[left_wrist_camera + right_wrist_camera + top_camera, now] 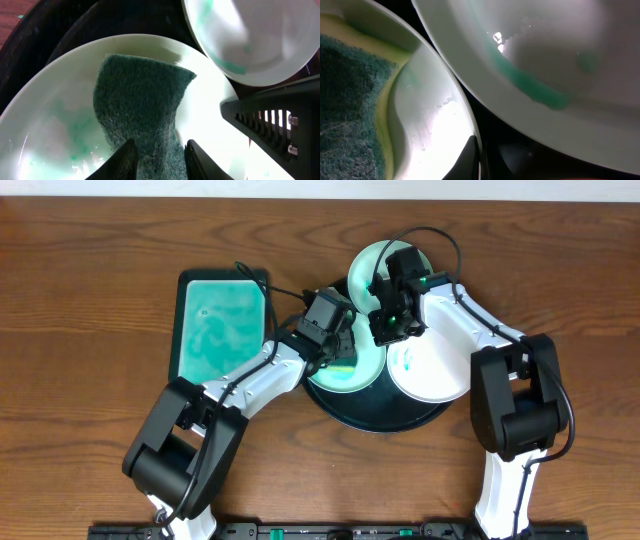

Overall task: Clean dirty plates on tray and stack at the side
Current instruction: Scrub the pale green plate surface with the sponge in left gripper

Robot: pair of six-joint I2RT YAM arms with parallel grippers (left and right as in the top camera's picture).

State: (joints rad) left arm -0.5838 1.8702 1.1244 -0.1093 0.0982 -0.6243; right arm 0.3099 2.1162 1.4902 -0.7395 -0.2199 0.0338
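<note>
the tray [380, 418] sits mid-desk [80, 300] with three plates crowded on it: a left plate [350, 377], a right plate [435, 370] hanging over the tray's right rim, and a far plate [365, 270] at its far edge. the left claw [340, 345] is part open over a green sponge [140, 110], which lies on the left plate's smeared face. the right claw [392, 330] is closed tight, one finger [467, 160] against that plate's inner rim, seemingly pinching it. its arm crosses above the right plate, and its claw hides part of the far plate. the neighbouring plates press close to the left plate's rim. a rectangular teal dish [215, 325] lies just left of the tray.
</note>
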